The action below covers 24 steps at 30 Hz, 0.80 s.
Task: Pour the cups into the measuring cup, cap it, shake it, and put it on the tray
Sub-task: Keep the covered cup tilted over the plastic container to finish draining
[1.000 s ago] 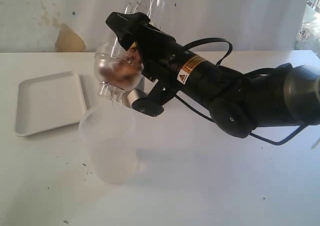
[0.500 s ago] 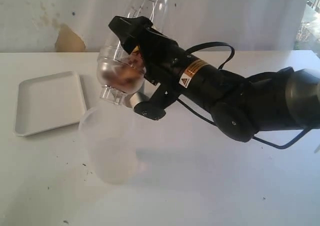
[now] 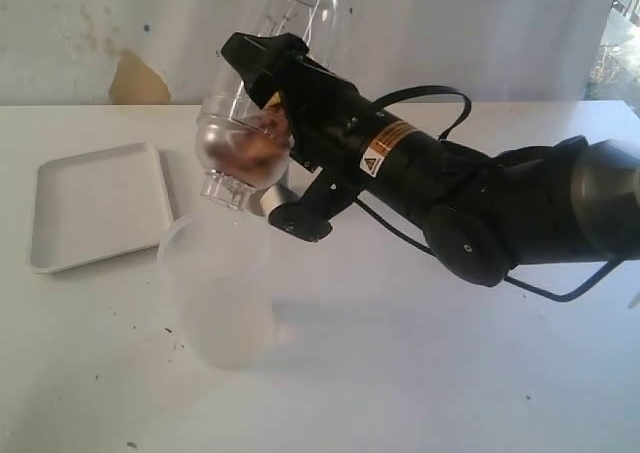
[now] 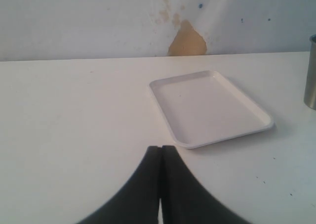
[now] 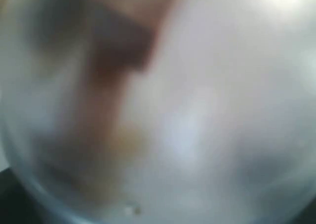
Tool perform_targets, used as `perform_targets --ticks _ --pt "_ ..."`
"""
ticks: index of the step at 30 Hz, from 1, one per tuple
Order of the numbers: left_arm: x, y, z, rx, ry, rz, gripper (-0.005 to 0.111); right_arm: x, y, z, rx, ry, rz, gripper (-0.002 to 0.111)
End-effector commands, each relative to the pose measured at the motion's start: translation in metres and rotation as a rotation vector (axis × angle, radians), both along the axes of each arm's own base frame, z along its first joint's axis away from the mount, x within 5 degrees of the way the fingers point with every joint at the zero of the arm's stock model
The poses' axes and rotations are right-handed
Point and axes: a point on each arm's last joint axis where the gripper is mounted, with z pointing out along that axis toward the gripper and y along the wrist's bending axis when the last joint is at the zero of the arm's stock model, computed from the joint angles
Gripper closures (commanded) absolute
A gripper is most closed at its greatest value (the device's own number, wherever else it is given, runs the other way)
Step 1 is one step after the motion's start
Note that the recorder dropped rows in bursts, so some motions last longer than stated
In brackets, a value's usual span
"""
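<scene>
White desk (image 3: 420,373) under a stained wall (image 3: 480,33). From my station the right arm (image 3: 470,203) has the measuring cup (image 3: 232,143) up in the air, tilted, with brown contents pooled in its low end. The right jaws stand wide, clamped round the cup's body. The right wrist view is nothing but blurred plastic. The left jaws are closed on nothing and parked over bare desk, facing the tray (image 3: 95,203), which carries nothing yet.

My worry is the seal. The cap is at the low end, but I cannot tell whether it is seated. If it is loose, a hard shake would throw the contents across the desk.

The low end also hangs just above the rim of the frosted cup (image 3: 220,293) and close by the tumbler (image 3: 272,195), so a downward swing could clip either and tip it.

Smooth plastic held at a slant may creep through the jaws, too.

Against a second ago, the cup sits slightly lower and further right and a touch more tilted, and the wrist has come down with it. Tray, frosted cup and tumbler have not moved.
</scene>
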Motion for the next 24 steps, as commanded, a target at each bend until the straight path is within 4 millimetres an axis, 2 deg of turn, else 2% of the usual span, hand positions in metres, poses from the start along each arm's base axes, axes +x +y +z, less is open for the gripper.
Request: perform_targets --ticks 1,11,14,24 --pt "0.0 -0.0002 -0.0009 -0.007 -0.005 0.0 0.107 -0.0011 -0.0014 0.0084 0.024 -0.04 -0.003 0.108" --pt "0.0 -0.0002 -0.0009 -0.007 -0.005 0.0 0.107 -0.0008 -0.0033 0.0097 0.113 -0.005 -0.009 0.108" --pt "0.0 -0.0002 -0.0009 -0.007 -0.005 0.0 0.107 -0.0021 -0.0038 0.0026 0.057 0.017 -0.013 0.108" --pt "0.0 -0.0002 -0.0009 -0.007 -0.005 0.0 0.107 -0.0018 -0.0061 0.0038 0.092 0.011 -0.033 0.108"
